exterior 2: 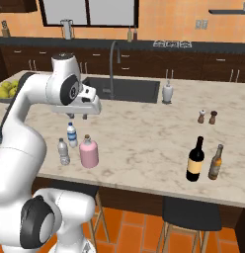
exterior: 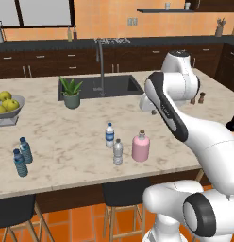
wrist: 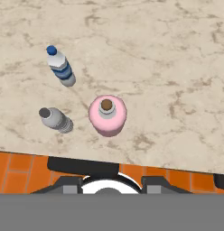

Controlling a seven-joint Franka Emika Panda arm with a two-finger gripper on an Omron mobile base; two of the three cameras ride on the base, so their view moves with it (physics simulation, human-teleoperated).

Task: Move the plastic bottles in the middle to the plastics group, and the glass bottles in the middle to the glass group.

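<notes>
1. I see the pink bottle directly beneath my gripper, upright on the counter near its front edge (labelled bottle and plain clear bottle just beside it).
2. My arm is bent high above; the hand points straight down.
3. Whether the fingers are spread or pressed together, I cannot tell; they hold nothing.

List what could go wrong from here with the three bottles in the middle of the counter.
1. The pink bottle, the labelled clear bottle and the plain clear bottle stand close together; coming down on one, the tool could tip a neighbour.
2. All three stand near the counter's front edge, so a toppled one may roll off onto the floor.
3. The pink bottle is wide with a narrow neck; a neck grasp might slip.
</notes>
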